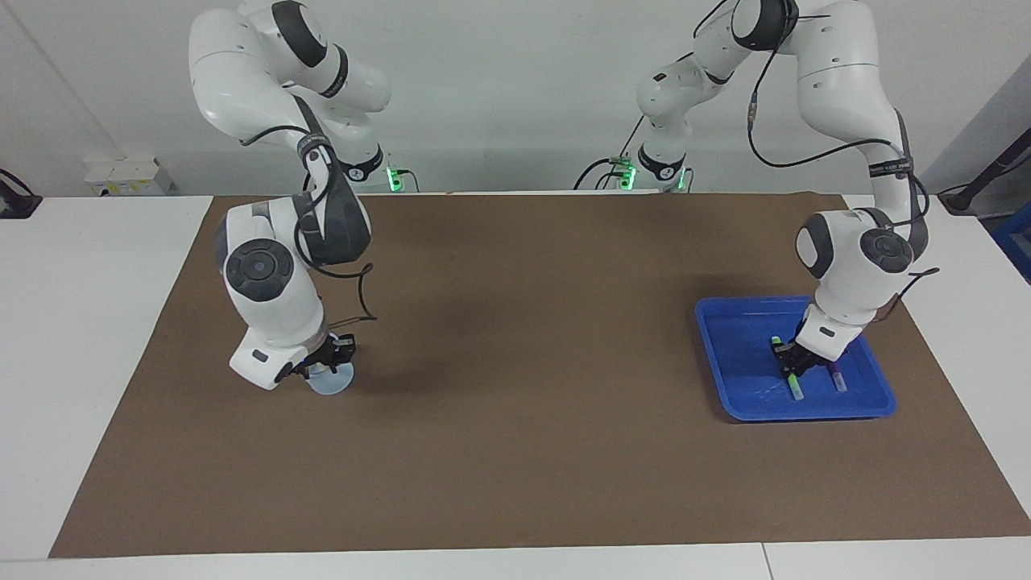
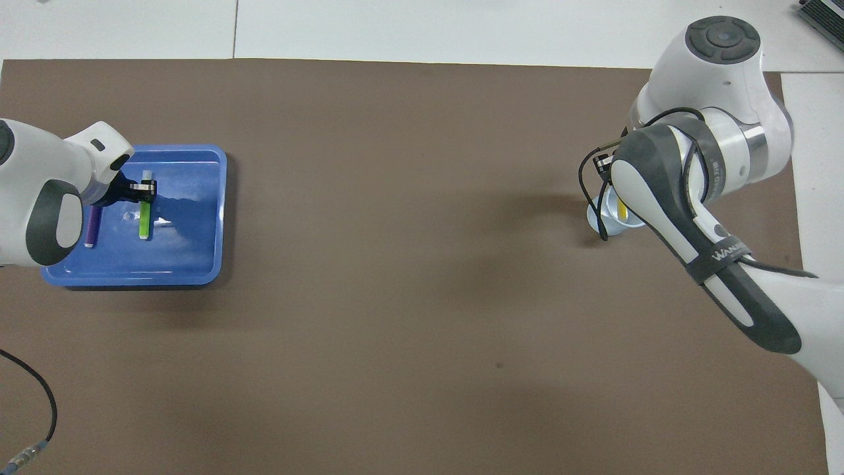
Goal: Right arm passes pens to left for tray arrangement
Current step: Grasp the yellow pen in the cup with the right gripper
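Note:
The blue tray (image 1: 725,354) lies toward the left arm's end of the table. A green pen (image 1: 795,387) and a purple pen (image 1: 838,379) lie in it side by side; both also show in the overhead view, green (image 2: 143,223) and purple (image 2: 92,227). My left gripper (image 1: 791,360) is down in the tray at the green pen and straddles it (image 2: 142,191). My right gripper (image 1: 326,366) is down at a small translucent cup (image 1: 333,383) toward the right arm's end. The yellow pen (image 2: 622,210) stands in that cup (image 2: 610,224).
A brown mat (image 1: 515,362) covers the table between the cup and the tray. White table shows around the mat's edges. A black cable (image 2: 39,396) lies at the mat's near corner by the left arm.

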